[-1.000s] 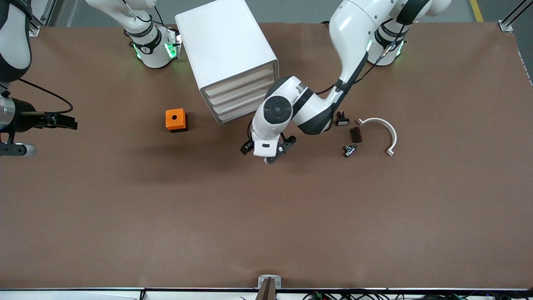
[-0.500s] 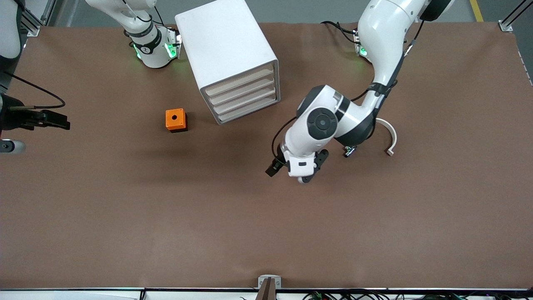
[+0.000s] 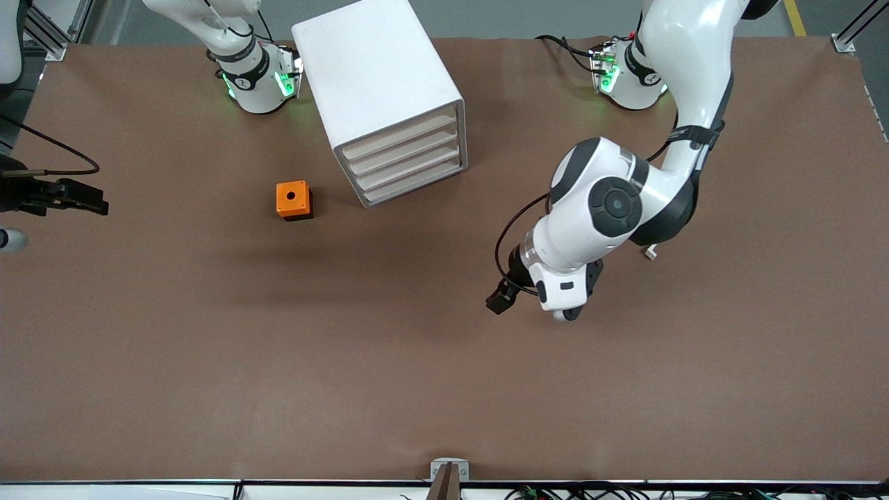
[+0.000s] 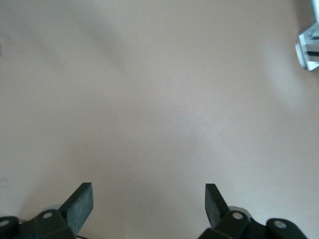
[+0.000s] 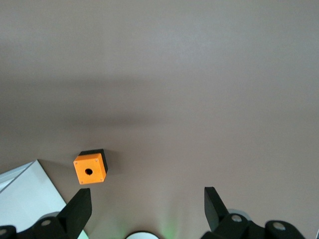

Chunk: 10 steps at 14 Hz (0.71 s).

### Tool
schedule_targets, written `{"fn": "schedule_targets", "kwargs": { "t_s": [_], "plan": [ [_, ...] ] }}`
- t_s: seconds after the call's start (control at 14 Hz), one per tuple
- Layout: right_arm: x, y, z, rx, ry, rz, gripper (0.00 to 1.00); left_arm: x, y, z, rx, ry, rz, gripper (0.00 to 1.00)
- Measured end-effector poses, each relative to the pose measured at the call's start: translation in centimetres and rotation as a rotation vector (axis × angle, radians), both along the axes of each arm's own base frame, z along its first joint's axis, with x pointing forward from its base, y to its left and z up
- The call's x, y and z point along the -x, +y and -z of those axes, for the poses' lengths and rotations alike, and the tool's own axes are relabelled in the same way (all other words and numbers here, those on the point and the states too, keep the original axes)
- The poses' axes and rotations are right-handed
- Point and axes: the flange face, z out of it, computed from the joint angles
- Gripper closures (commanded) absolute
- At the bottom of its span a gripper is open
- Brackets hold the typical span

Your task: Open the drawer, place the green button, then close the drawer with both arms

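The white cabinet point(image 3: 378, 83) stands near the right arm's base, and its lowermost drawer point(image 3: 417, 186) is shut flush like the three above it. The button is in plain sight beside the cabinet in the front view, and the right wrist view shows it too. My left gripper point(image 3: 566, 312) hangs open over bare table between the cabinet and the left arm's end; in the left wrist view the left gripper point(image 4: 148, 191) has only brown table between its fingers. My right gripper point(image 3: 94, 205) waits open at the right arm's end of the table, empty in its own view too point(image 5: 147, 196).
The orange button box sits beside the cabinet, toward the right arm's end. One tip of a white curved piece point(image 3: 651, 253) shows past the left arm. A pale grey thing point(image 4: 309, 50) lies at the edge of the left wrist view.
The left arm has swung from in front of the drawers toward its own end of the table, now covering the small parts there. The right gripper has drifted slightly outward.
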Motion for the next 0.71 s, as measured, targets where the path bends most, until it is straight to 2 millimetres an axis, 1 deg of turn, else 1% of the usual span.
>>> {"fn": "schedule_targets", "kwargs": {
  "t_s": [0.07,0.14,0.21,0.36,0.5,0.57,0.64,0.71],
  "plan": [
    [0.3,-0.1,0.0,-0.001,0.018,0.004,0.0,-0.3,1.7,-1.4,-0.008,-0.002,0.039,0.02],
    [0.4,-0.2,-0.1,0.0,0.024,0.008,0.0,-0.5,3.8,-3.1,-0.019,0.001,0.091,0.02],
    [0.5,-0.4,-0.3,-0.002,0.023,0.016,0.0,-0.3,6.4,-5.1,-0.033,0.011,0.169,0.02],
    [1.1,-0.8,-1.4,-0.004,0.008,0.067,0.0,0.7,12.1,-9.4,-0.049,0.035,0.373,0.02],
    [1.8,-0.8,-2.6,0.0,-0.001,0.13,0.0,2.0,17.1,-12.7,-0.051,0.048,0.526,0.02],
    [2.1,-0.7,-3.1,0.002,-0.01,0.148,0.0,2.5,19.1,-13.8,-0.063,0.045,0.577,0.02],
    [2.4,-0.6,-3.6,0.002,-0.018,0.16,0.0,3.0,20.6,-14.5,-0.083,0.041,0.621,0.02],
    [2.5,-0.6,-3.9,-0.008,-0.022,0.169,0.0,3.7,21.7,-14.8,-0.1,0.039,0.662,0.01]
  ]
}}
